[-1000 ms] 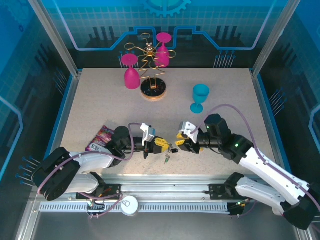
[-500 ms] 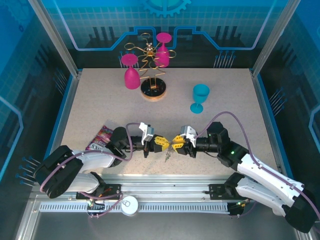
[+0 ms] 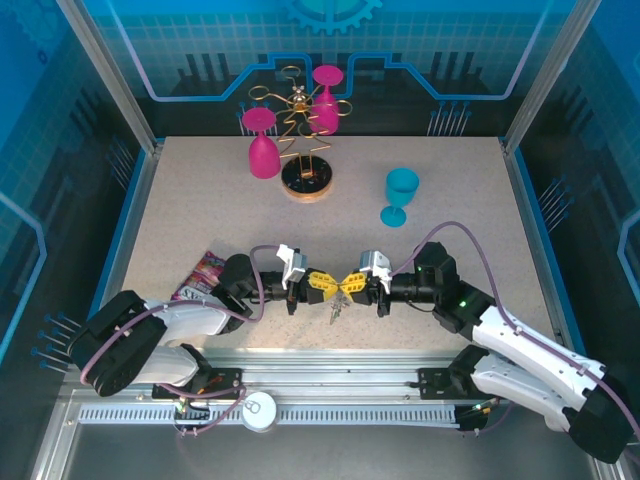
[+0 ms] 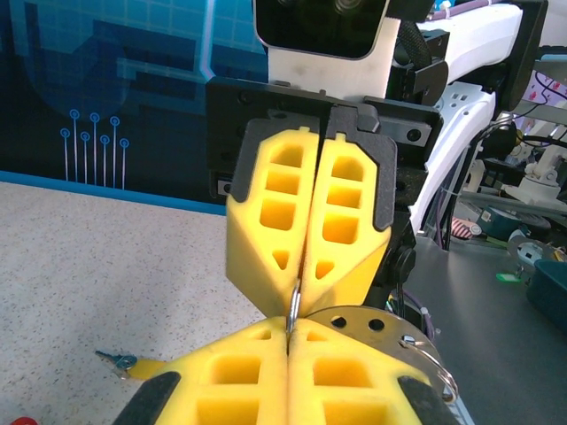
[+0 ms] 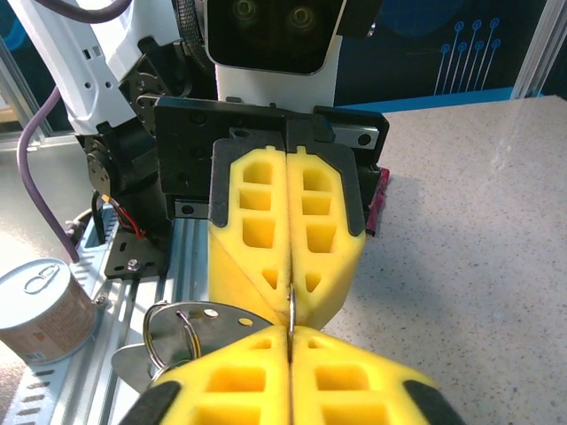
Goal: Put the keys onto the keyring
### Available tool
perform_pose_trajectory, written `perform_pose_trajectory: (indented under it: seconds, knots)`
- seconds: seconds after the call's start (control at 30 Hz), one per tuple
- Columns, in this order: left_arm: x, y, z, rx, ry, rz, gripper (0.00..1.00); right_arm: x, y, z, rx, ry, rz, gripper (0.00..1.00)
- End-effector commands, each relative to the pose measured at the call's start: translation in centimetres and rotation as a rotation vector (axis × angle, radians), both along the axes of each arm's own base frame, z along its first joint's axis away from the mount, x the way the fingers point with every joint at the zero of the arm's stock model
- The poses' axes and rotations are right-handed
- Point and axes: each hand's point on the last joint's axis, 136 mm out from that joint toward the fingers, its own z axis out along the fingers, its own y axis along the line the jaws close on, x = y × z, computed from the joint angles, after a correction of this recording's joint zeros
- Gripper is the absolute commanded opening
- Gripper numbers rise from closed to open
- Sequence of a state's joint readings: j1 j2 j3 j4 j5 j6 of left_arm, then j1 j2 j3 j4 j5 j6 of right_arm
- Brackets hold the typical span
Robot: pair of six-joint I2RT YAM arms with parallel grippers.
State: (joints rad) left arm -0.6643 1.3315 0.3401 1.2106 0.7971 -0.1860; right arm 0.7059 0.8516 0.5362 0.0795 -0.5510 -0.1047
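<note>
My left gripper (image 3: 325, 282) and right gripper (image 3: 350, 282) meet tip to tip well above the front of the table. Both are shut on the same thin metal edge of the keyring (image 3: 335, 305), whose small parts dangle below them. In the left wrist view my left gripper (image 4: 289, 329) pinches that edge, with the keyring's holed plate (image 4: 372, 324) and a wire ring (image 4: 436, 363) to the right. The right wrist view has my right gripper (image 5: 291, 332) on it, plate (image 5: 213, 317) to the left.
A purple snack packet (image 3: 205, 275) lies by the left arm. A blue cup (image 3: 400, 195) stands at mid right. A gold stand (image 3: 308, 170) with pink glasses (image 3: 263, 145) is at the back. A tin can (image 5: 44, 310) sits on the front rail.
My right gripper has slid left to meet the left gripper and closed on the keyring's metal edge. The left gripper stayed shut and hardly moved.
</note>
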Motion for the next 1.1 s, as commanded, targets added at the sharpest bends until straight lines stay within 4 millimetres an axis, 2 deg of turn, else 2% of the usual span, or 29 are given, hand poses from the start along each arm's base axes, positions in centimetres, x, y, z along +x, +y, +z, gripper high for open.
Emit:
perform_pose_trajectory:
  seconds: [0.0,0.17,0.37,0.67,0.73,0.87,0.9,1.0,1.07]
  knots:
    - [-0.3,0.2,0.6,-0.03,-0.02,-0.008,0.0,-0.2,0.4,0.6,0.016,-0.013,0.024,0.01]
    - [-0.1,0.1,0.4,-0.021,-0.006,-0.005,0.0,-0.4,0.6,0.7,0.008,-0.01,0.04,0.0]
    - [0.1,-0.1,0.4,-0.014,0.006,-0.009,0.1,-0.6,1.0,1.1,0.007,-0.015,0.059,0.0]
    - [0.0,-0.3,0.5,-0.014,0.016,-0.027,0.15,-0.5,1.5,1.5,0.009,-0.025,0.069,0.0]
    - [0.0,-0.3,0.7,-0.016,0.013,-0.036,0.13,-0.4,1.6,1.6,0.008,-0.023,0.071,0.0]
    - [-0.2,-0.3,0.9,-0.022,-0.002,-0.039,0.01,-0.1,1.3,1.5,-0.004,-0.025,0.042,0.0]
    - [-0.2,-0.2,1.0,-0.024,-0.012,-0.033,0.0,0.2,1.0,1.3,-0.015,-0.027,0.013,0.01]
    - [0.3,0.1,0.9,-0.022,-0.058,0.025,0.0,1.5,-0.8,0.9,-0.048,-0.036,-0.123,0.38]
    - [0.8,0.5,1.0,-0.019,-0.1,0.08,0.0,2.8,-2.6,0.3,-0.084,-0.026,-0.256,0.47]
